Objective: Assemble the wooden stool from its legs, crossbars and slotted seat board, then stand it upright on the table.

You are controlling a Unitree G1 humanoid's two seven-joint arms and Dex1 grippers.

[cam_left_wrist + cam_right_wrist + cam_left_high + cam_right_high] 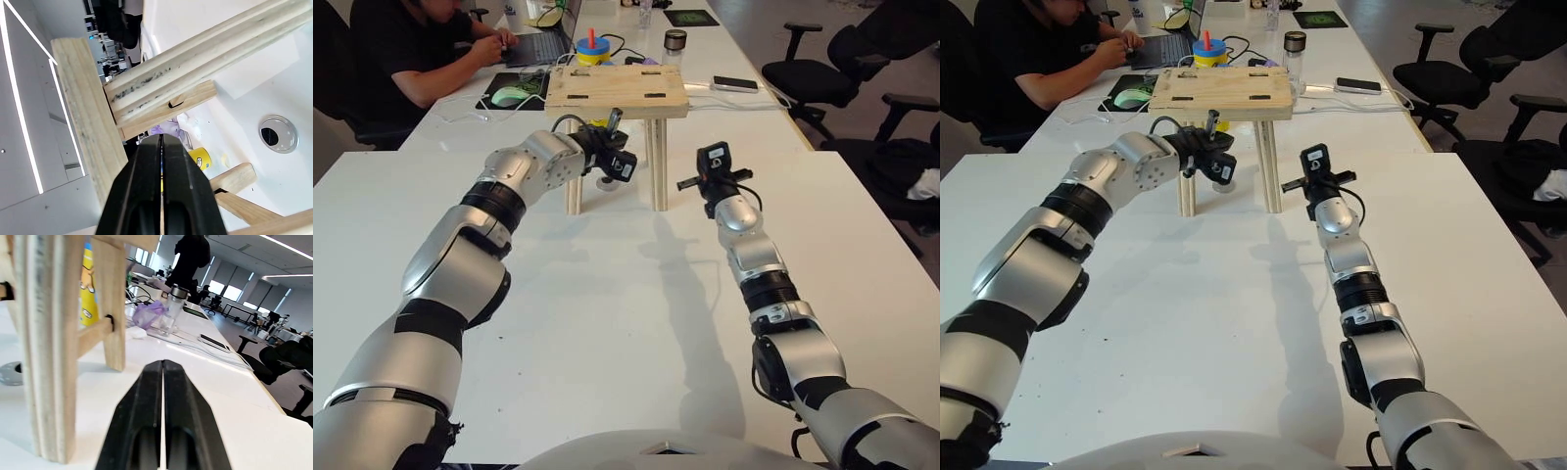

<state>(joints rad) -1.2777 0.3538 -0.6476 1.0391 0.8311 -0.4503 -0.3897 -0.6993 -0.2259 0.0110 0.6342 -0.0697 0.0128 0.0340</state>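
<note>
Where stool (617, 90) stands, left gripper (162, 142) (closed)

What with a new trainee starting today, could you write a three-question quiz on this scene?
1. True or false: the stool lies on its side on the table.
2. Where is the left hand? A) below the seat board, by the legs; B) on top of the seat board; C) at the table's near edge.
3. Fill in: the left hand and the right hand both have their fingers ____.
Key: 1 false; 2 A; 3 shut.
</note>
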